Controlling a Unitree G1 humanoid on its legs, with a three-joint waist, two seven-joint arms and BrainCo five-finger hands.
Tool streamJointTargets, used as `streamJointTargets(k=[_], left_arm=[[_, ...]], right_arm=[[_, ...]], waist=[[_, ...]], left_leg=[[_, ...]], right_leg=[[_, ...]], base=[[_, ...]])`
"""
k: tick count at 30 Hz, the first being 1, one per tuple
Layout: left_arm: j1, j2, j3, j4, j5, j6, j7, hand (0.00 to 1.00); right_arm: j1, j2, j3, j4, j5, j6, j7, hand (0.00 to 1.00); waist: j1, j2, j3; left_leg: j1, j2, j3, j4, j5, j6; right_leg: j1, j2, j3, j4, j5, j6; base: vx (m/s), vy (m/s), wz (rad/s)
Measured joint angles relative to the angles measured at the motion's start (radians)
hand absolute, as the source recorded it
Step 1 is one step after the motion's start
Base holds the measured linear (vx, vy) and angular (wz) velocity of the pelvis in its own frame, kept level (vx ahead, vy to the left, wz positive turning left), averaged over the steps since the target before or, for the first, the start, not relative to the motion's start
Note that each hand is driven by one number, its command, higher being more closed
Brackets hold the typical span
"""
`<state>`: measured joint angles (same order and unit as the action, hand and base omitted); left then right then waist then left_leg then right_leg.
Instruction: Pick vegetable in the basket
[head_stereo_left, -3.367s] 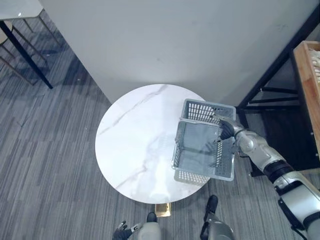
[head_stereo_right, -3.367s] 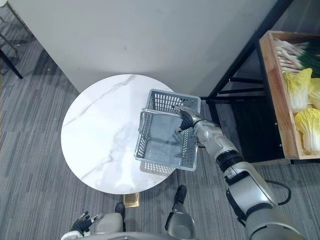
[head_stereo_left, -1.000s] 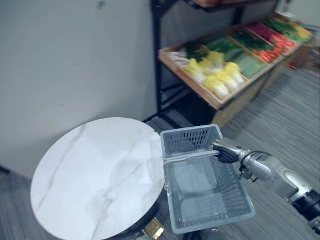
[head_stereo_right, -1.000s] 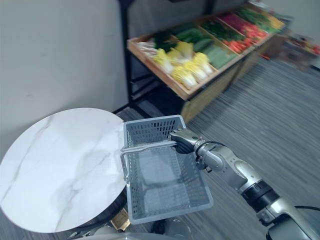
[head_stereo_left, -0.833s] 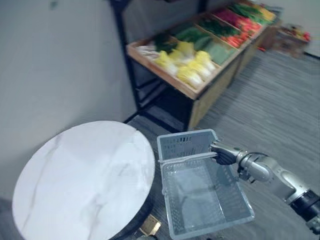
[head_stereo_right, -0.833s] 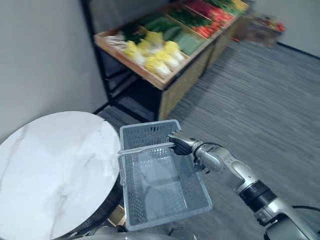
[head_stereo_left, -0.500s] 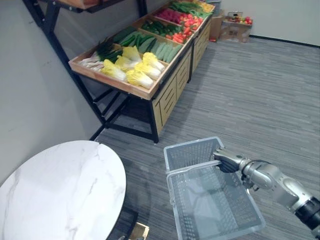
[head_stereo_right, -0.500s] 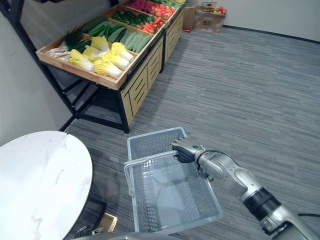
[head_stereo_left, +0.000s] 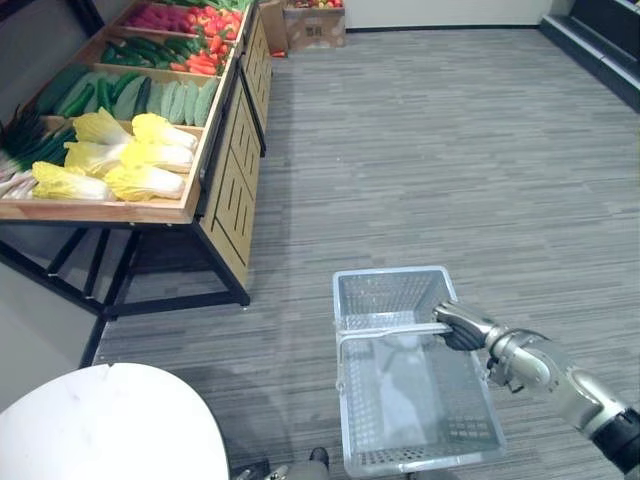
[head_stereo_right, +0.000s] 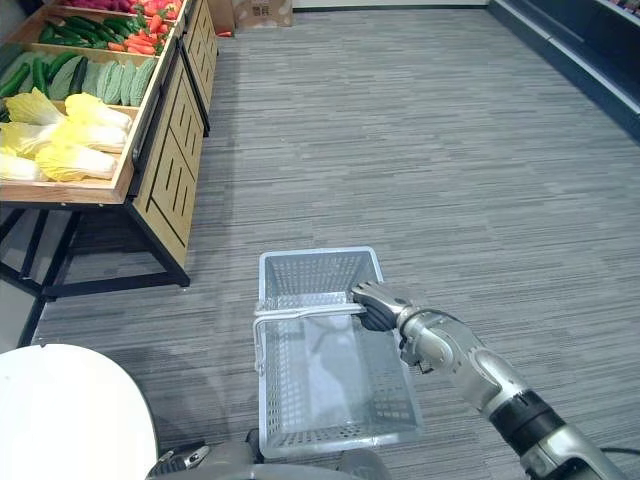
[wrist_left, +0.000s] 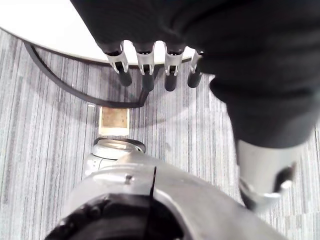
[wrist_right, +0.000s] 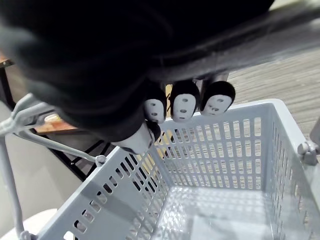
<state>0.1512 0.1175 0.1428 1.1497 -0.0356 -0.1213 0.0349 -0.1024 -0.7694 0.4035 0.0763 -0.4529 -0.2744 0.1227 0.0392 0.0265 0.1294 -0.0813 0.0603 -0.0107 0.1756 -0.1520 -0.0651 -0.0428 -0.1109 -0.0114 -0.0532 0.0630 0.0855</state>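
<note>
A grey plastic basket (head_stereo_left: 346, 400) hangs over the carpet, and nothing lies in it. My right hand (head_stereo_left: 461, 327) is shut on the right end of its thin handle (head_stereo_left: 385, 331). In the right wrist view the curled fingers (wrist_right: 183, 105) sit above the basket's slotted wall (wrist_right: 225, 150). Vegetables lie in a wooden shelf crate at the upper left: yellow cabbages (head_stereo_left: 140, 160), cucumbers (head_stereo_left: 178, 100) and red ones (head_stereo_left: 200, 58). My left hand (wrist_left: 145, 62) hangs low with straight fingers near the table's edge.
A white round table (head_stereo_left: 100, 425) stands at the lower left. The wooden shelf (head_stereo_left: 225, 190) on black legs runs along the left side. A cardboard box (head_stereo_left: 315, 22) stands at its far end. Open grey carpet (head_stereo_left: 450, 150) stretches ahead and to the right.
The view has swung right: table now at the lower left, shelf at the upper left. The basket has left the table and hangs over the floor, still in my right hand.
</note>
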Motion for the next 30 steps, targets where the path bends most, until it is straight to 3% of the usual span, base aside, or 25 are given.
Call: streamJointTargets(k=[2, 7, 10, 11, 12, 15, 16, 19, 21, 23, 25, 26, 27, 28, 30], left_arm=[[0.001, -0.001, 0.0, -0.003, 0.0, 0.0, -0.001, 0.0], [0.003, -0.003, -0.022, -0.003, 0.01, 0.001, -0.002, 0.0], [0.004, 0.009, -0.04, -0.002, 0.012, 0.001, 0.0, 0.0], [0.005, 0.01, -0.042, 0.0, 0.016, 0.002, 0.001, 0.0], [0.005, 0.013, -0.048, 0.0, 0.019, 0.002, 0.002, 0.0], [-0.006, 0.056, -0.08, -0.005, 0.021, 0.003, 0.004, 0.0], [-0.005, 0.063, -0.081, -0.007, 0.021, 0.003, 0.005, 0.0], [-0.045, 0.084, -0.085, -0.017, 0.02, 0.004, 0.012, 0.0], [-0.093, 0.085, -0.096, -0.065, 0.019, 0.004, 0.026, 0.0], [-0.121, 0.081, -0.102, -0.102, 0.019, 0.001, 0.033, 0.0], [-0.14, 0.084, -0.1, -0.138, 0.018, -0.001, 0.04, 0.0], [-0.149, 0.066, -0.104, -0.144, 0.018, 0.0, 0.042, 0.0], [-0.147, 0.049, -0.107, -0.157, 0.018, -0.002, 0.043, 0.0], [-0.146, 0.041, -0.105, -0.158, 0.018, -0.008, 0.045, 0.0], [-0.143, 0.034, -0.095, -0.146, 0.018, -0.012, 0.046, 0.0]], right_arm=[[0.046, 0.027, -0.072, 0.009, 0.005, 0.0, -0.001, 1.0], [0.133, 0.083, -0.164, 0.057, 0.021, 0.001, -0.004, 1.0], [0.179, 0.129, -0.214, 0.117, 0.02, 0.011, -0.007, 1.0], [0.184, 0.139, -0.225, 0.142, 0.017, 0.018, -0.008, 1.0], [0.187, 0.149, -0.238, 0.151, 0.017, 0.023, -0.011, 1.0], [0.19, 0.171, -0.317, 0.189, -0.026, 0.031, -0.048, 1.0], [0.19, 0.174, -0.322, 0.198, -0.029, 0.031, -0.054, 1.0], [0.19, 0.179, -0.338, 0.25, -0.032, 0.031, -0.063, 1.0], [0.18, 0.179, -0.372, 0.298, -0.041, 0.046, -0.075, 1.0], [0.181, 0.179, -0.407, 0.313, -0.049, 0.061, -0.085, 1.0], [0.189, 0.179, -0.443, 0.328, -0.053, 0.076, -0.092, 1.0], [0.194, 0.179, -0.478, 0.337, -0.06, 0.093, -0.092, 1.0], [0.213, 0.181, -0.509, 0.346, -0.06, 0.103, -0.096, 1.0], [0.206, 0.182, -0.515, 0.362, -0.06, 0.106, -0.096, 1.0], [0.184, 0.202, -0.519, 0.399, -0.06, 0.109, -0.098, 1.0]], waist=[[0.001, 0.013, 0.002], [0.0, 0.006, 0.005], [-0.01, -0.023, 0.015], [-0.011, -0.023, 0.016], [-0.014, -0.022, 0.017], [-0.066, -0.038, 0.039], [-0.068, -0.043, 0.039], [-0.073, -0.059, 0.045], [-0.088, -0.058, 0.063], [-0.096, -0.061, 0.072], [-0.099, -0.077, 0.082], [-0.121, -0.034, 0.08], [-0.118, 0.002, 0.062], [-0.11, 0.033, 0.052], [-0.11, 0.04, 0.051]], left_leg=[[0.0, -0.017, 0.001, -0.002, -0.003, 0.005], [0.039, -0.033, 0.024, -0.017, -0.014, 0.021], [0.065, -0.055, 0.043, 0.009, -0.061, 0.042], [0.075, -0.052, 0.059, 0.012, -0.083, 0.06], [0.083, -0.052, 0.064, 0.014, -0.088, 0.065], [0.159, -0.056, 0.053, 0.006, -0.105, 0.099], [0.173, -0.054, 0.053, 0.0, -0.106, 0.103], [0.176, -0.03, 0.039, -0.002, -0.119, 0.104], [0.174, -0.011, -0.002, -0.015, -0.131, 0.084], [0.195, -0.006, -0.03, -0.018, -0.156, 0.062], [0.232, -0.002, -0.065, -0.013, -0.209, 0.031], [0.252, 0.048, -0.1, -0.015, -0.242, 0.021], [0.255, 0.083, -0.15, 0.002, -0.236, 0.01], [0.248, 0.1, -0.174, 0.028, -0.221, 0.002], [0.165, 0.108, -0.233, 0.225, -0.121, -0.015]], right_leg=[[0.0, -0.017, 0.001, -0.006, 0.003, 0.007], [-0.01, -0.029, 0.026, 0.056, -0.036, 0.041], [-0.09, -0.044, 0.06, 0.276, -0.141, 0.05], [-0.135, -0.041, 0.063, 0.378, -0.145, 0.048], [-0.163, -0.039, 0.061, 0.441, -0.143, 0.044], [-0.268, -0.049, 0.039, 0.73, -0.094, -0.039], [-0.274, -0.049, 0.033, 0.74, -0.106, -0.048], [-0.298, -0.034, -0.029, 0.592, -0.124, -0.043], [-0.302, -0.027, -0.035, 0.314, -0.084, 0.003], [-0.297, -0.04, -0.009, 0.133, -0.056, 0.032], [-0.293, -0.059, -0.004, 0.111, -0.034, 0.033], [-0.307, -0.033, -0.028, 0.209, 0.026, 0.054], [-0.337, -0.001, -0.053, 0.293, 0.019, 0.044], [-0.347, 0.017, -0.063, 0.33, -0.012, 0.012], [-0.326, 0.033, -0.105, 0.408, -0.093, -0.034]], base=[[0.05, 0.125, 0.01], [0.04, 0.052, -0.12], [0.0, 0.04, -0.28], [-0.05, 0.032, -0.42], [-0.05, 0.043, -0.38], [0.04, 0.047, 0.03], [0.1, 0.016, 0.04], [0.15, -0.039, 0.1], [0.29, -0.143, 0.43], [0.39, -0.216, 0.51], [0.44, -0.315, 0.64], [0.49, -0.368, 0.76], [0.64, -0.442, 0.59], [0.56, -0.357, 0.26], [0.59, -0.384, 0.2]])
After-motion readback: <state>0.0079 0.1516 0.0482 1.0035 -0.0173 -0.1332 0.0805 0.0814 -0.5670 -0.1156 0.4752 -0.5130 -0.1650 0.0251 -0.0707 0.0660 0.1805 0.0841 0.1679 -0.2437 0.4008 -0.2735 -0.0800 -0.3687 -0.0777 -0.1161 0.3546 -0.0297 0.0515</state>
